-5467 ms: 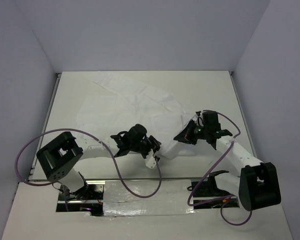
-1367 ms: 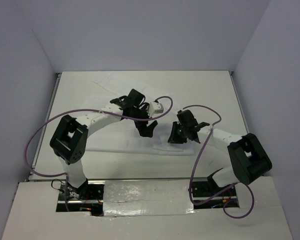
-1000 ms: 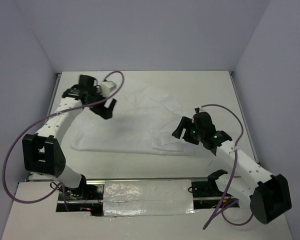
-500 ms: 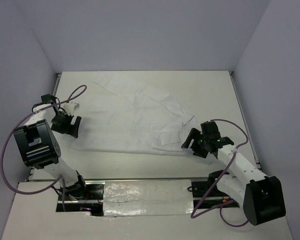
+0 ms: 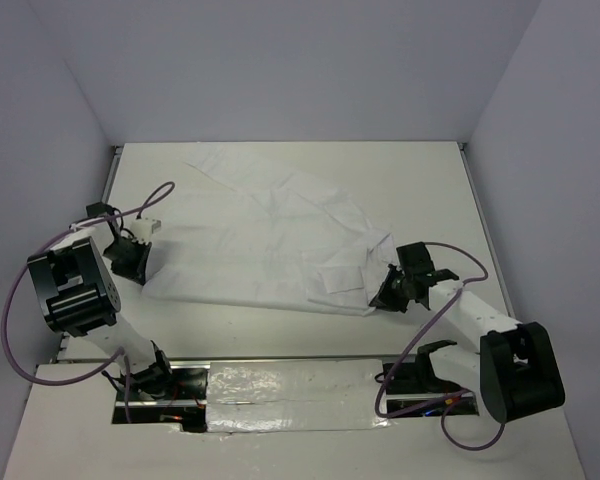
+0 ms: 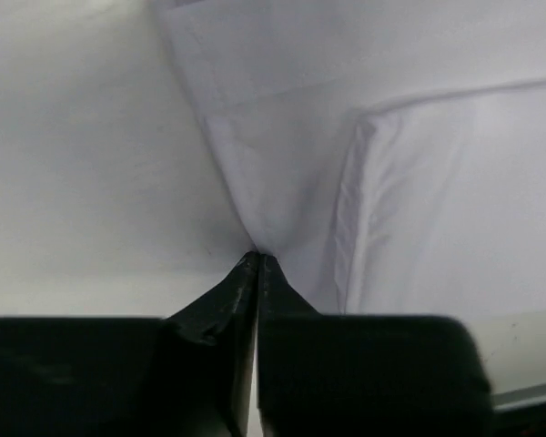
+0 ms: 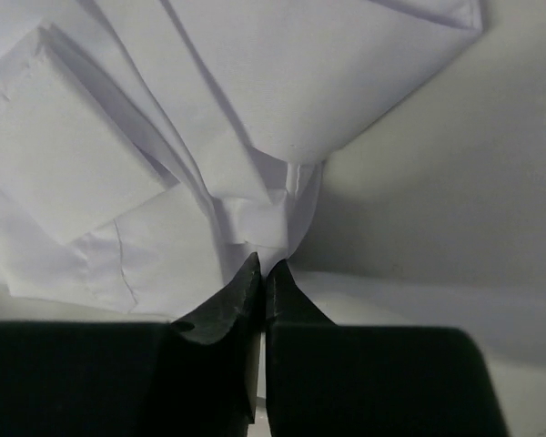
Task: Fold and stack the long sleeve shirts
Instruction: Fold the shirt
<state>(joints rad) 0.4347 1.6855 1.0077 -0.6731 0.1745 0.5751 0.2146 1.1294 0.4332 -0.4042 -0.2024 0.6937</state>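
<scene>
The white long sleeve shirt lies spread and wrinkled across the middle of the table. My left gripper sits at its near-left corner. In the left wrist view the jaws are shut, with a pinch of the shirt's cloth between the tips. My right gripper is at the shirt's near-right corner, beside a folded cuff. In the right wrist view the jaws are shut on a bunched fold of the shirt.
Bare white tabletop lies to the right of the shirt and behind it. Grey walls close in the table on three sides. A shiny taped strip and both arm bases run along the near edge. Purple cables loop beside each arm.
The left arm swung from the shirt's middle across to its near-left corner. The right gripper moved to the near-right corner. Both grippers went from open to shut on the cloth.
</scene>
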